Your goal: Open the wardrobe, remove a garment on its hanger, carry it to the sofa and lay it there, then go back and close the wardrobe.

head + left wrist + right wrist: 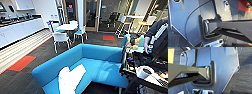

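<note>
A soft white long-sleeved garment (70,78) lies lengthwise along the seat of the big turquoise upholstered sofa (100,53), toward its left end. I cannot tell either gripper's finger state.

— What is the robot's body like?
— A grey metal plate (186,22) with a thin black cable (193,13) across it, a screw (226,3) at one corner, and a dark bar (233,26).
— And the person (156,32)?
— Dark sleeve.
</note>
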